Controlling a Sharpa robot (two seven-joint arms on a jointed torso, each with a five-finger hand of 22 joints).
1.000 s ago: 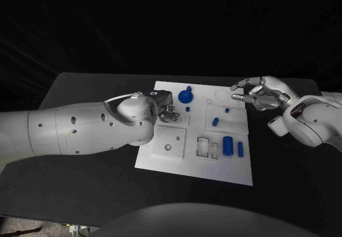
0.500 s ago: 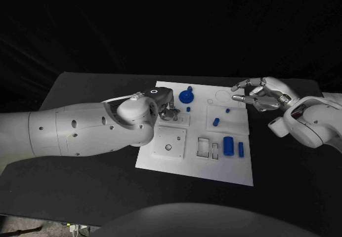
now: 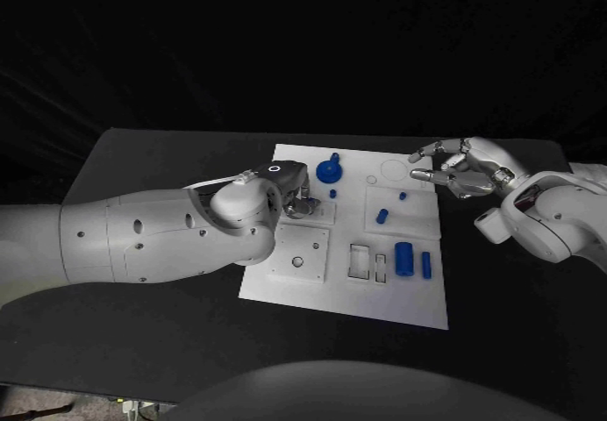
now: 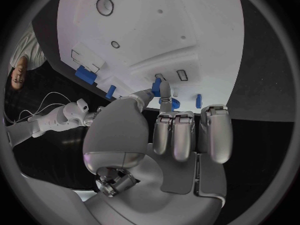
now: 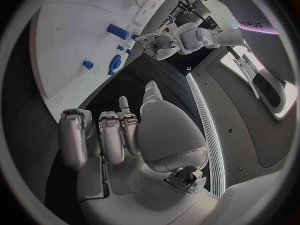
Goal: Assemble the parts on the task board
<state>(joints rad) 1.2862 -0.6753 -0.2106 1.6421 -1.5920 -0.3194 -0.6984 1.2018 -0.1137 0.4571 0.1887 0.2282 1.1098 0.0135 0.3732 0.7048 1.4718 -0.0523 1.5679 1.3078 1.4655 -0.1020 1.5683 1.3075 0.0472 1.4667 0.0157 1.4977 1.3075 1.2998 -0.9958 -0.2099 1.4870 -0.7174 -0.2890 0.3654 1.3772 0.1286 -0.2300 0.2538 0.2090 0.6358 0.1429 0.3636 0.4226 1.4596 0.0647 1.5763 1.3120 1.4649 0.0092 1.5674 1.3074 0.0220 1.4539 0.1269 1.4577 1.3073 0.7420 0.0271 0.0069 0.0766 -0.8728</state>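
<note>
The white task board (image 3: 380, 294) lies in the middle of the black table. My left hand (image 3: 300, 200) hovers low over its raised left plate. In the left wrist view the thumb and one finger of the left hand (image 4: 169, 130) pinch a small blue part (image 4: 155, 88), and the other fingers are curled in. A blue knob (image 3: 330, 168) and a small blue peg (image 3: 332, 193) stand just beyond the hand. My right hand (image 3: 461, 168) hangs over the board's far right edge, its fingers curled in on nothing.
A large blue cylinder (image 3: 405, 257) and a thin blue piece (image 3: 426, 264) lie near the board's right side, beside two rectangular slots (image 3: 362, 260). Two small blue pieces (image 3: 382, 215) sit on the right raised plate. A square plate with a hole (image 3: 298, 252) is near my left arm.
My left arm has shifted slightly to the right while its hand stays over the same plate. The right hand has barely moved.
</note>
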